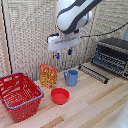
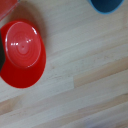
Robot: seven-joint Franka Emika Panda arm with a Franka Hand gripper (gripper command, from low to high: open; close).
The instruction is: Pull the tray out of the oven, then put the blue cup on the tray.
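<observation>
The blue cup (image 1: pixel 71 77) stands upright on the wooden table with its handle towards the exterior view's left; its rim (image 2: pixel 106 4) shows at the wrist view's edge. The oven (image 1: pixel 114 54) sits at the exterior view's right. The oven's glass door lies folded down in front of it, low over the table. My gripper (image 1: pixel 63 53) hangs well above the table, up and slightly left of the cup, its two fingers apart and holding nothing. A dark finger shows at the wrist view's left edge.
A red bowl (image 1: pixel 60 95) (image 2: pixel 20 52) lies in front of the cup. An orange and yellow packet (image 1: pixel 48 76) stands beside the cup. A red basket (image 1: pixel 19 95) fills the exterior view's left. A perforated wall stands behind.
</observation>
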